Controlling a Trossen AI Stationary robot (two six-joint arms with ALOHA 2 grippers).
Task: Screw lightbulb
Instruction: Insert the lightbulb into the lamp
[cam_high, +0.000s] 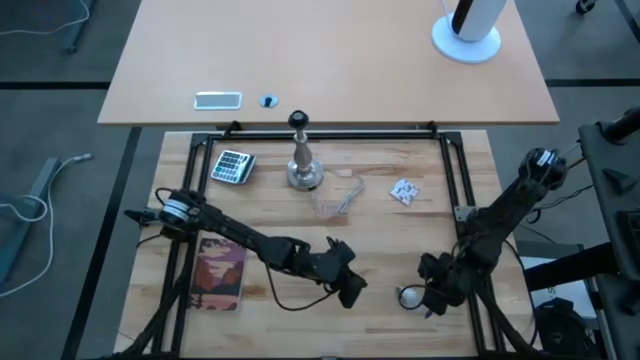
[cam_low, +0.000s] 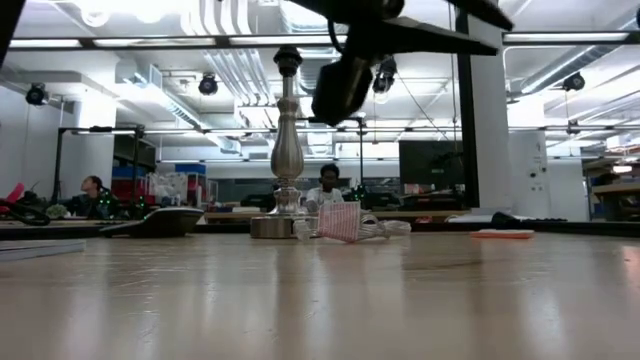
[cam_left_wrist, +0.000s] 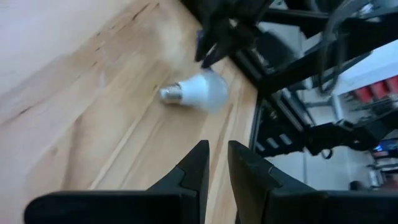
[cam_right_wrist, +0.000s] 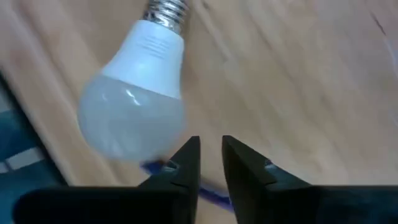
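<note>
White and frosted, the lightbulb (cam_right_wrist: 134, 93) lies on its side on the wooden table (cam_high: 400, 250), near the front right corner. We see the right gripper (cam_right_wrist: 210, 158) just beside it, fingers nearly pressed together with only a thin gap, pinching nothing; the bulb sits off to one side of them, apart from the tips. We find the left gripper (cam_left_wrist: 217, 165) near the table's front middle, fingers likewise drawn almost together and empty, pointing toward the bulb. Farther back stand the silver lamp stand (cam_high: 303, 160), a calculator (cam_high: 231, 166) and a small packet (cam_high: 405, 192).
</note>
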